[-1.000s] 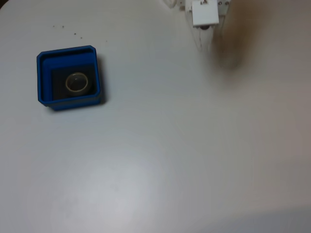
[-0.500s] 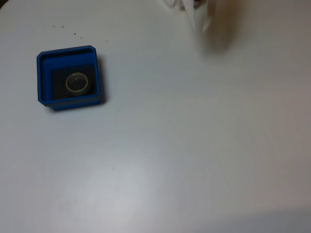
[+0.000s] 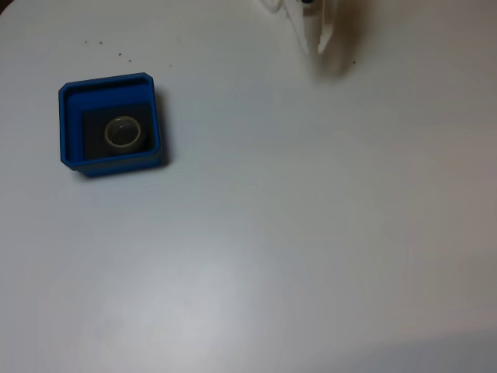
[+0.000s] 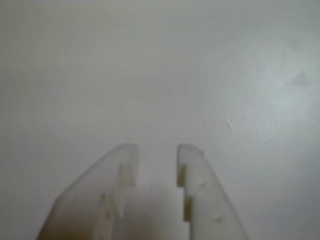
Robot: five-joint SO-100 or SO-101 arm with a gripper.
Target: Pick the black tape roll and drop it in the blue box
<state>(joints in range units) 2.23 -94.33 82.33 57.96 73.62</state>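
Observation:
The blue box [image 3: 70, 124] sits at the left of the white table in the fixed view. Inside it, on the dark floor, lies the black tape roll [image 3: 123, 133], its pale inner core facing up. My white gripper [image 3: 314, 39] is at the top edge of the fixed view, far right of the box. The wrist view shows the gripper [image 4: 156, 150] open, its two white fingers [image 4: 192, 175] a small gap apart with nothing between them, over bare table.
A few small dark specks [image 3: 109, 48] mark the table behind the box. The gripper casts a soft shadow [image 3: 338, 62] on the table at the top.
The arm has pulled back toward the top edge of the fixed view; its white body has left the picture and the fingers now show. Box and tape roll have not moved.

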